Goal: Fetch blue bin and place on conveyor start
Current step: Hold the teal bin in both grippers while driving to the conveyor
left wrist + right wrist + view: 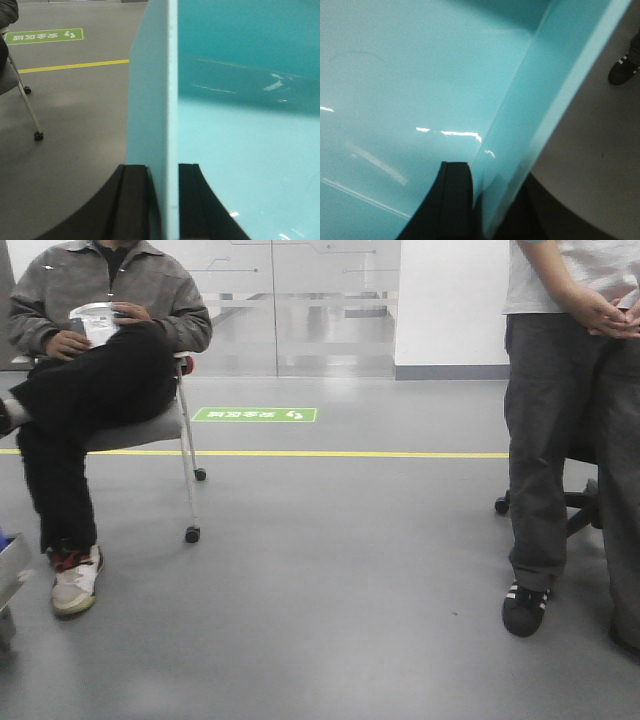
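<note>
Being clenched at its side walls by left hand (162, 202) and right hand (487, 205), the blue bin (240, 150) is held balanced.

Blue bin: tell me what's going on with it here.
The robot holds the blue bin with both arms. The left gripper has its fingers clamped on either side of one wall, and the right gripper pinches another wall. No conveyor shows in any view. Ahead, a seated person and a standing person are nearby.
</note>
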Available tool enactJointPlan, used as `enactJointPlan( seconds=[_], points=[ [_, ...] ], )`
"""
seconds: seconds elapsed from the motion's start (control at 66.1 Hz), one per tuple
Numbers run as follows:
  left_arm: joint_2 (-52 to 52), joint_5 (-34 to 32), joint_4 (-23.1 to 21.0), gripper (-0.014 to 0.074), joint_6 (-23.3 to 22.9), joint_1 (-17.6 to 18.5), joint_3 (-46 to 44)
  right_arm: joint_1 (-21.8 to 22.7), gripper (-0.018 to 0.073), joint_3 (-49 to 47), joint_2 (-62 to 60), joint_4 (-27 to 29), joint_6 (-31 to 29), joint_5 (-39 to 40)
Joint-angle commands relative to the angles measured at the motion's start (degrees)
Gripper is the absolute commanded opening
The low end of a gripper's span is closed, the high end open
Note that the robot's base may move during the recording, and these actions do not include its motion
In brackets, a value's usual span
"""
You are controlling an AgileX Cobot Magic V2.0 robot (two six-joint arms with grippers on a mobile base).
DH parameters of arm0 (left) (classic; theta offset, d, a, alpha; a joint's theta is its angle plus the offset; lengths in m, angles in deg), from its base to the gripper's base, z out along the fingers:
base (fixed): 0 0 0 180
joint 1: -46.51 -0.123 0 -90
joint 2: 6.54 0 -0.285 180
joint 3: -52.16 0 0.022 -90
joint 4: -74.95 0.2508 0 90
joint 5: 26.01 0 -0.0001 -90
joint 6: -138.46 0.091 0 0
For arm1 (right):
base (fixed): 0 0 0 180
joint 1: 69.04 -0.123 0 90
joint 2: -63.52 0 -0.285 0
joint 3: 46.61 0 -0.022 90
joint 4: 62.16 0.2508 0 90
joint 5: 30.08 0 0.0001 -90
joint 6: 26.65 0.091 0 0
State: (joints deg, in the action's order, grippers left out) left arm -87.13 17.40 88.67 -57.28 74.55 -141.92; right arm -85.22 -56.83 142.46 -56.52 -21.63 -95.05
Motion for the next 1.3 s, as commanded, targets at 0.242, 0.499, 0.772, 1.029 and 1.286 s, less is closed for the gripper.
enactJointPlan(
  seconds=[0.242,0.499,0.772,1.029,1.286],
  points=[
    [1.0,-5.7,-3.5,-0.0111,-1.1,0.3,-0.9,-0.2,-0.0153,-0.3,-0.2,-0.3,-2.4,3.5],
    [1.0,-5.7,-2.8,-0.0111,-1.1,0.3,-0.9,-0.2,-0.0153,-0.3,0.0,-0.3,-2.4,10.7],
    [1.0,-5.7,-2.8,-0.0111,-1.1,0.3,-0.9,-0.2,-0.0153,-0.3,0.2,-0.3,-2.4,20.1],
    [1.0,-5.7,-2.5,-0.0111,-1.1,0.3,-0.9,-0.2,-0.0153,-0.3,0.2,-0.3,-2.4,26.9],
    [1.0,-5.7,-2.4,-0.0111,-1.1,0.3,-0.9,-0.2,-0.0153,-0.3,0.2,-0.3,-2.4,29.5]
  ],
)
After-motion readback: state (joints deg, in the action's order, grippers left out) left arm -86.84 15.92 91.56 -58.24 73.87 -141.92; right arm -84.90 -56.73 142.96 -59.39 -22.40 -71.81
